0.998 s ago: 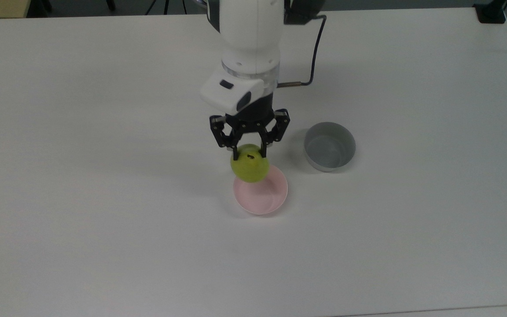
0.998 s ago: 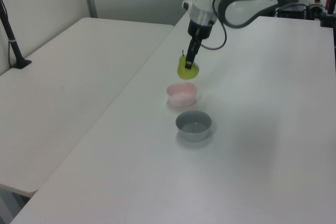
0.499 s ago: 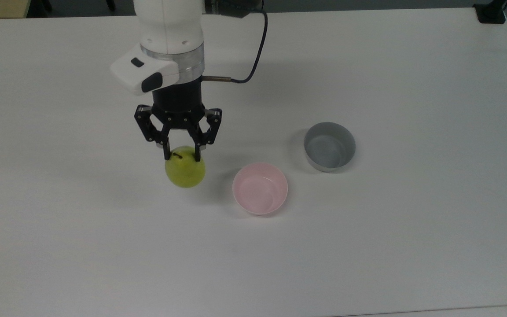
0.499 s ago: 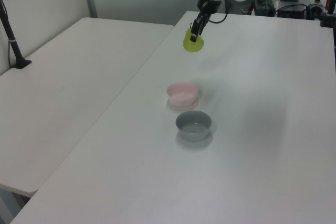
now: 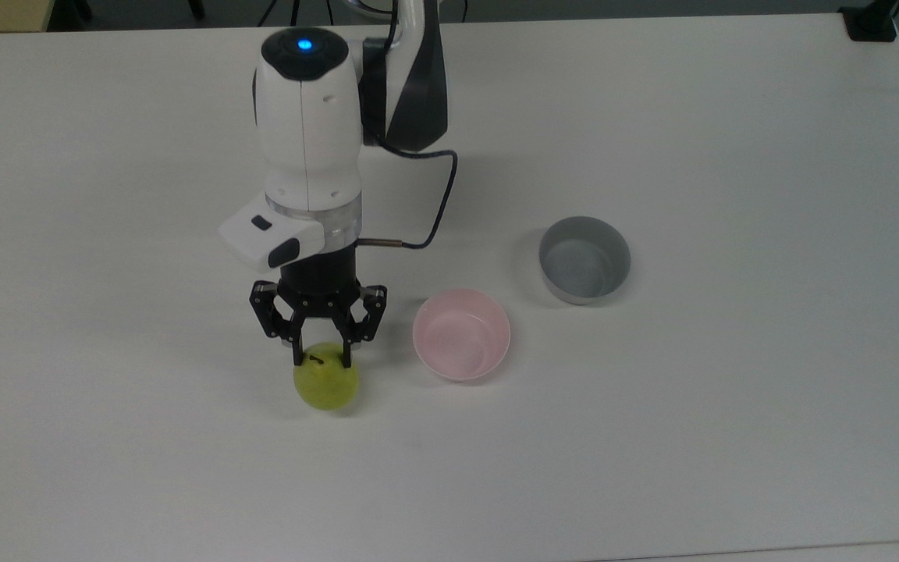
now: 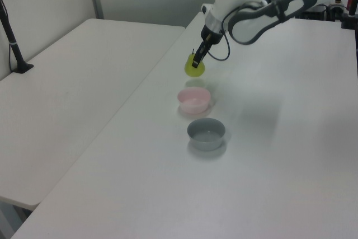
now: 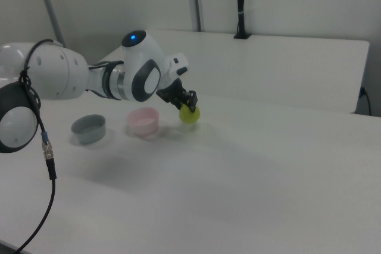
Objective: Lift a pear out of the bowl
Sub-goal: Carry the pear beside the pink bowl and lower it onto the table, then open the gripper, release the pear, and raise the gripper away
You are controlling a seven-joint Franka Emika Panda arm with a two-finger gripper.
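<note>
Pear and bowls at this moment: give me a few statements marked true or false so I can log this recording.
1. The end effector is shut on the pear. True.
2. The pear lies inside the pink bowl. False: it is beside the bowl, on the top view's left.
3. The grey bowl holds a second pear. False: it holds no fruit.
4. The two bowls stand apart on the table. True.
5. The pink bowl is tipped on its side. False: it stands upright.
</note>
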